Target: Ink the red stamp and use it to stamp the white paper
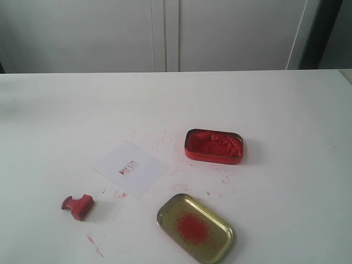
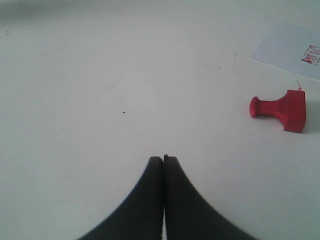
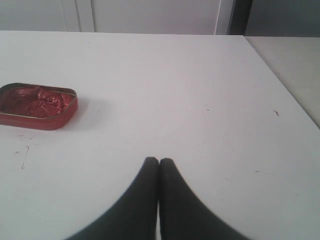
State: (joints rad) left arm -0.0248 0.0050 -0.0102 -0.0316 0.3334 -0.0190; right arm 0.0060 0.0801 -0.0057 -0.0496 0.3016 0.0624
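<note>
The black left hand (image 2: 163, 159) and right hand (image 3: 159, 161) are both pressed shut, empty, over bare white tabletop (image 1: 275, 99). The small red block stamp (image 1: 78, 206) lies on its side, near the thin white paper sheet (image 1: 131, 168) with its red imprint. Only the exterior view shows the gold metal lid (image 1: 195, 227). The red ink-filled tin (image 1: 214, 146) sits well apart from the tabletop's edges.

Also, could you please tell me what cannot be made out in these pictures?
- Imprint on the white paper: too small to read, exterior view; cut by the frame edge, left wrist view.
- Printing face of the red stamp: turned away in both views.
- Ink tin: cut off, right wrist view.
</note>
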